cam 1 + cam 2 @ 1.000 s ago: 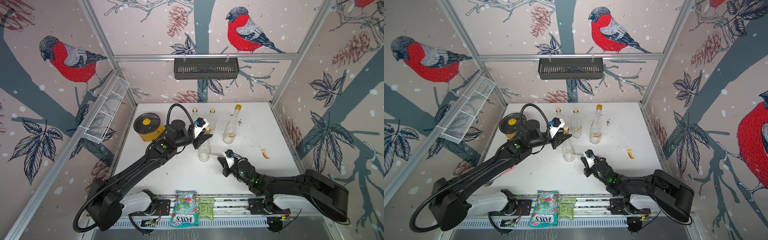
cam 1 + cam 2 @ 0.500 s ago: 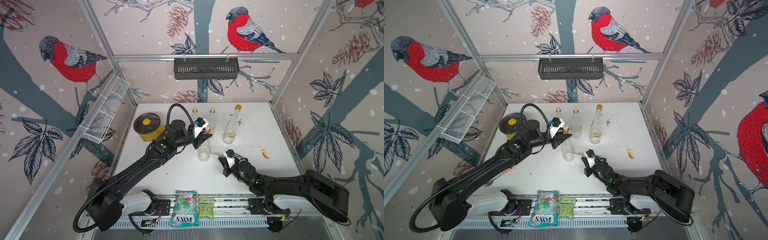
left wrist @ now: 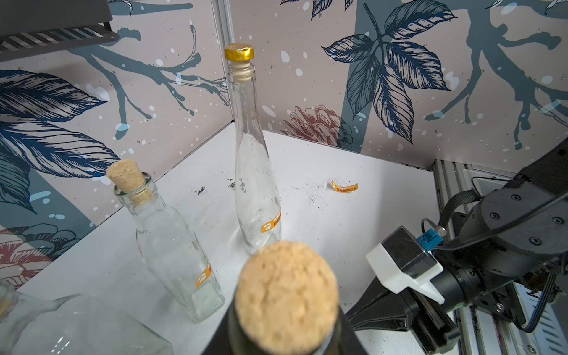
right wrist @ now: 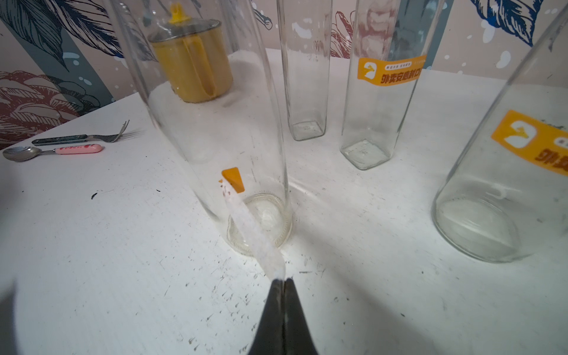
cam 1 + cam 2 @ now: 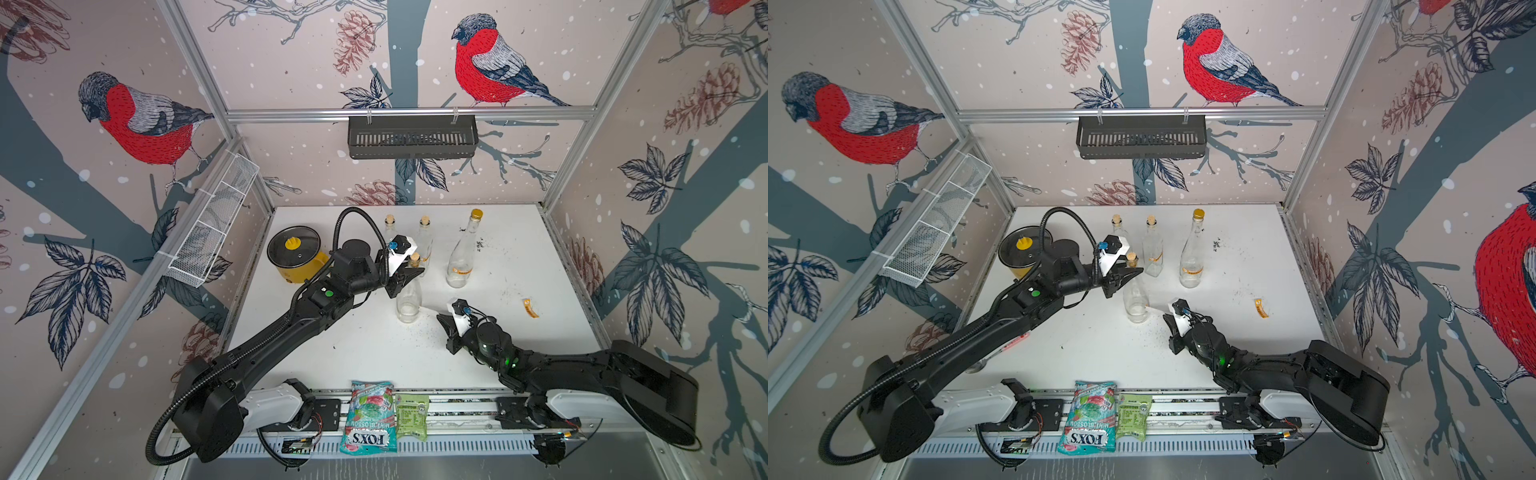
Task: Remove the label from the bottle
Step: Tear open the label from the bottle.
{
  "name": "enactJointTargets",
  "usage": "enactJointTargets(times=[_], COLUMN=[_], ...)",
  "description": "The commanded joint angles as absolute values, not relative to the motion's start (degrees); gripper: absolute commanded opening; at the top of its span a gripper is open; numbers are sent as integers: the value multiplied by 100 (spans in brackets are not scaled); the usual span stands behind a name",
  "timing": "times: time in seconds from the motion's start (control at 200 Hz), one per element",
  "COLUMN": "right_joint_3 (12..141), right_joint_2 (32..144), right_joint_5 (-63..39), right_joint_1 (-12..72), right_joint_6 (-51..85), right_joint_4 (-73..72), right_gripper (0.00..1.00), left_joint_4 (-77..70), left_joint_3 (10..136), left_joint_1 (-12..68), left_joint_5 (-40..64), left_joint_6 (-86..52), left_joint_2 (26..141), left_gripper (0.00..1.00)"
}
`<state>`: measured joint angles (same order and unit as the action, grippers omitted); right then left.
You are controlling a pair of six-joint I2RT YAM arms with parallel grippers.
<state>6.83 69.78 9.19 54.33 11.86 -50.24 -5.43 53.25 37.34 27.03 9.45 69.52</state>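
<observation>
Premises: a robot test cell of a laboratory type.

Grounds:
- The work area is boxed in by a bare aluminium profile frame carrying printed wall panels with red-breasted birds.
- A black left robot arm and a black right robot arm are mounted on a slotted metal base rail along the near edge of a scuffed white tabletop.
- A small bare circuit board with loose wires sits below that rail.
- A black slotted shelf hangs on the far wall, and a white wire mesh basket on the left wall.
- Household goods stand loose on the tabletop: clear glass bottles and a yellow pot with a glass lid at far left.
</observation>
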Motion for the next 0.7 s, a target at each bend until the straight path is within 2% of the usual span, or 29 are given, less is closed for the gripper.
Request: enactJointTargets(times=[0.0,0.695], right_joint_3=[676,675], right_joint_2=[6969,6997], right_joint_5=[1029,1123], right_joint_1=[5423,5385], right_joint_6=[1226,1239], right_joint_4=[-5128,-5133], right_gripper=[0,0], left_joint_4=[272,321], left_joint_3=[5299,5325], left_joint_1=[3719,3726], left_joint_5=[2461,2459], left_joint_6=[1415,1459], left_joint_2=[6988,7009], left_gripper=[0,0])
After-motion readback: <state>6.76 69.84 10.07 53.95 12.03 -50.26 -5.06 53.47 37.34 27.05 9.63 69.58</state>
